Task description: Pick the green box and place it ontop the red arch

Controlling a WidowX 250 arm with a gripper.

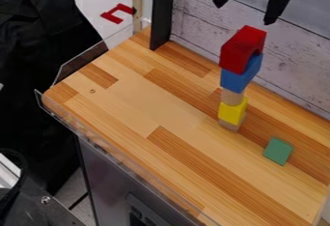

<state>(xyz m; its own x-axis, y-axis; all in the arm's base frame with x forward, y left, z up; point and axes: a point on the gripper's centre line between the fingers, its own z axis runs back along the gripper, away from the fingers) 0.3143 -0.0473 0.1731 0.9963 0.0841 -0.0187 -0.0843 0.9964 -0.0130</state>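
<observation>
Right now I have the gripper (246, 13) up at the top edge of my view, pointing down, its two fingers well apart with bare wall boards (290, 65) visible between them. Nothing sits in its grasp. My green box (278, 150) rests on the wooden tabletop (129, 109), to the lower right of the stack and apart from it. It lies turned, one corner toward the top of the view and the opposite one toward the bottom. Its visible sides look close to equal, so I can't say for sure which is its long axis; corner to corner, the outline reads a little longer up and down the view.

The stack stands just left of it, upright. From the bottom I count a tan block (230, 125), a yellow block (231, 112), a tan cylinder (232, 97), a blue block (240, 77) and, on top, the red arch (242, 49). The arch's length slants from lower left to upper right in my view. Beyond the table's far left corner I see a red bracket-shaped piece (110, 16).
</observation>
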